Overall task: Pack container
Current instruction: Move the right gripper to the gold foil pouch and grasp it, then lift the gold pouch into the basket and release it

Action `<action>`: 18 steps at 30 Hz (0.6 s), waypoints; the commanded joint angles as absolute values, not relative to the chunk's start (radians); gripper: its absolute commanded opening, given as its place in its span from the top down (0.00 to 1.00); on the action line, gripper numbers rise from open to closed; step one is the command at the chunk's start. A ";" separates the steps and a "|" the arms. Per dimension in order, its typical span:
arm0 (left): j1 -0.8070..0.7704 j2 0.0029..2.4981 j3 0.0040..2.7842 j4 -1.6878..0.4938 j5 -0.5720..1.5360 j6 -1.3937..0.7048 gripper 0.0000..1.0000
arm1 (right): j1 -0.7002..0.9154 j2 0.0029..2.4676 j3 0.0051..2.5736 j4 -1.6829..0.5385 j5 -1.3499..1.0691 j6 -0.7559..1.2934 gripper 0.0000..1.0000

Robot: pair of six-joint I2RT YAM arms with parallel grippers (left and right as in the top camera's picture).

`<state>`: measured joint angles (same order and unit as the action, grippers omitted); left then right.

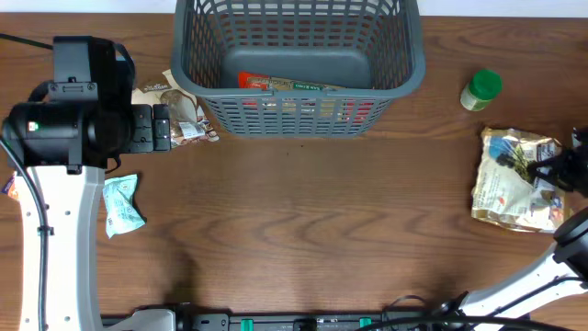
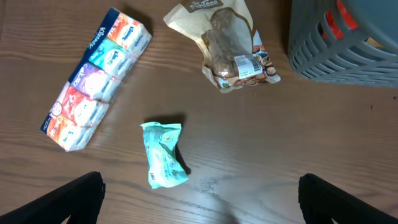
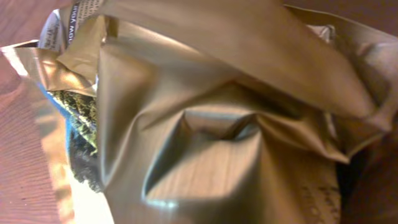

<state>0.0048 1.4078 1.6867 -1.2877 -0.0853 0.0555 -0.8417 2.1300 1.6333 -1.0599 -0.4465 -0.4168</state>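
Reaching for a pick-up, it seems: the right tool (image 1: pixel 554 170) sits on the crumpled gold foil bag (image 1: pixel 510 188) at the right of the counter (image 1: pixel 322 221); whether it has clenched cannot be told. Next comes a brief hold, then a reopening of the tool. The left tool (image 2: pixel 202 190) hangs released above a teal packet (image 2: pixel 163 152). The tissue pack (image 2: pixel 93 78) seems to read Kleenex; other print is illegible.
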 commanded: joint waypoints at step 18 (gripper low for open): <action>0.008 1.399 1.689 -1.296 -0.086 0.047 0.02 | -0.546 1.390 1.880 -0.965 -0.297 -0.122 0.99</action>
<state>0.0048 1.4078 1.6867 -1.2900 -0.0853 0.0551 -0.6041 1.4719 1.8233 -1.0325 -0.2779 -0.2138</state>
